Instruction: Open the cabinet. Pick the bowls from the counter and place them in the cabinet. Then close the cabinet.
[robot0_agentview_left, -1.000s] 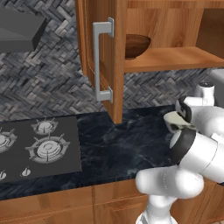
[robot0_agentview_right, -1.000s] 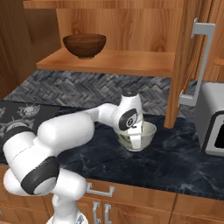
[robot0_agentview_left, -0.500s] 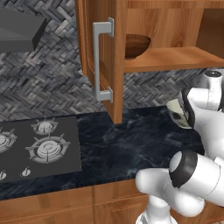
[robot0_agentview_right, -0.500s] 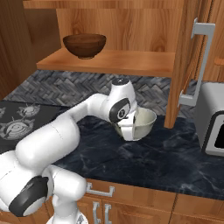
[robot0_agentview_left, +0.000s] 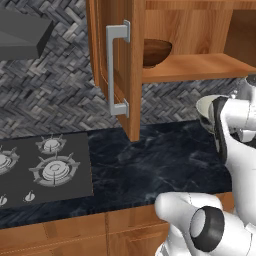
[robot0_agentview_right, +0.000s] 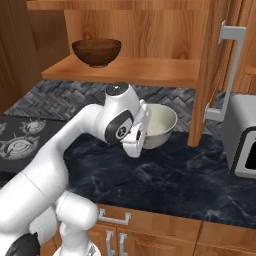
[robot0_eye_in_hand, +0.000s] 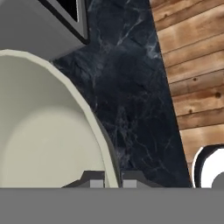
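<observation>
The cabinet (robot0_agentview_right: 131, 70) stands open, its left door (robot0_agentview_left: 131, 60) and right door (robot0_agentview_right: 212, 60) swung outward. The dark wooden bowl (robot0_agentview_right: 96, 51) sits on the left of the shelf, also seen as the wooden bowl (robot0_agentview_left: 156, 51). My gripper (robot0_agentview_right: 142, 129) is shut on the rim of the cream bowl (robot0_agentview_right: 160, 125), holding it tilted above the counter (robot0_agentview_right: 165, 175), below and in front of the shelf. In the hand view the cream bowl (robot0_eye_in_hand: 43, 131) has its rim pinched by my gripper (robot0_eye_in_hand: 111, 180). At the right edge of the left base view the cream bowl (robot0_agentview_left: 206, 109) shows beside my arm.
A grey appliance (robot0_agentview_right: 245, 135) stands on the counter at the right, under the right door's bar handle (robot0_agentview_right: 225, 70). The gas hob (robot0_agentview_left: 40, 165) lies at the left with a hood (robot0_agentview_left: 22, 37) above it. Wooden drawers (robot0_agentview_right: 150, 225) run below the counter edge.
The gripper has lifted the cream bowl off the counter and tipped it; it now hangs higher, closer to the shelf. The arm's elbow has swung with it.
</observation>
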